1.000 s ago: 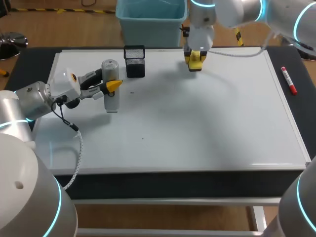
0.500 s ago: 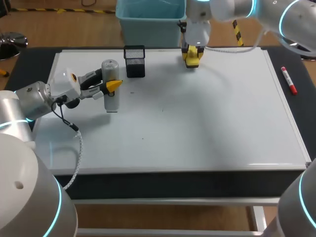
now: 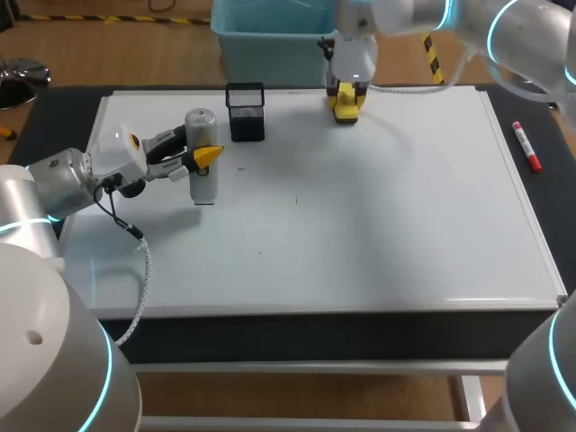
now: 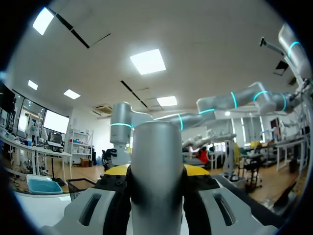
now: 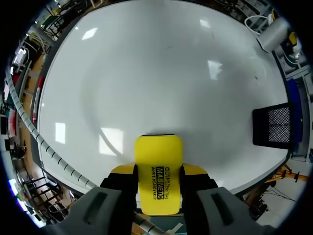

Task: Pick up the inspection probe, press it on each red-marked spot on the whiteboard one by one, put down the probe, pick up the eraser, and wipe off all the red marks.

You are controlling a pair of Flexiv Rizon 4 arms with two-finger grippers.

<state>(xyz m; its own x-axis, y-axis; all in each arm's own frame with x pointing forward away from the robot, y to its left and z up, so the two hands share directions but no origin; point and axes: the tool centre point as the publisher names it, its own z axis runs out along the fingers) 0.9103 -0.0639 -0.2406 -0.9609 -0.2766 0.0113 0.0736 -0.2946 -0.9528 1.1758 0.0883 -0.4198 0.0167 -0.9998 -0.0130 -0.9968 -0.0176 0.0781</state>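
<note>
L fingers [image 3: 209, 155] grip upright probe [image 3: 202, 171] btwn them; R fingers [image 5: 123, 170] grip eraser [image 5: 158, 171] at whiteboard [image 3: 360, 225] far edge.

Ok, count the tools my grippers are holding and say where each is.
2. The inspection probe is upright in the left gripper, near the black mesh holder; the yellow eraser is in the right gripper, at the whiteboard's far edge.

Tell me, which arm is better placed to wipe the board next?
Probably the right. The right hand is shut on the yellow eraser at the whiteboard's far edge. The left hand is shut on the silver probe, which it would have to put down first.
</note>
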